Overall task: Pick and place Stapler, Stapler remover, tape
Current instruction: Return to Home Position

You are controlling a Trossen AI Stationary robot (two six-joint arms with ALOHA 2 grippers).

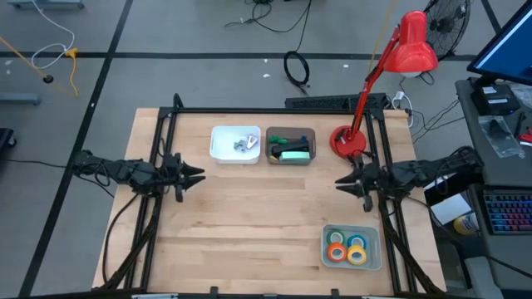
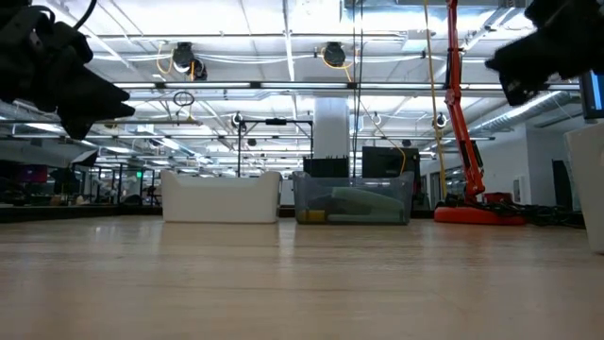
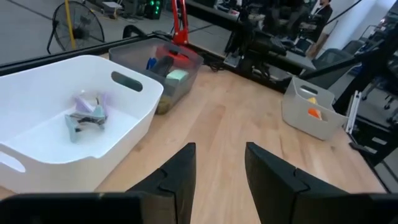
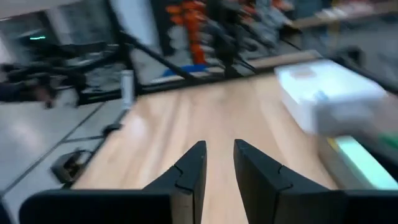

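Holding staple removers (image 1: 243, 144), white bin (image 1: 214, 146); staplers (image 1: 293, 153), dark bin (image 1: 313, 146); tape (image 1: 337, 256), gray bin (image 1: 376, 247).

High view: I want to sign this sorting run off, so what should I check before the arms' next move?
1. Tape rolls in the gray bin: ok.
2. Staple removers in the white bin: ok.
3. Staplers in the clear bin: ok.
4. Left gripper at the table's left edge, fingers open, empty: ok.
5. Right gripper at the right edge, fingers mostly shut, empty: ok.
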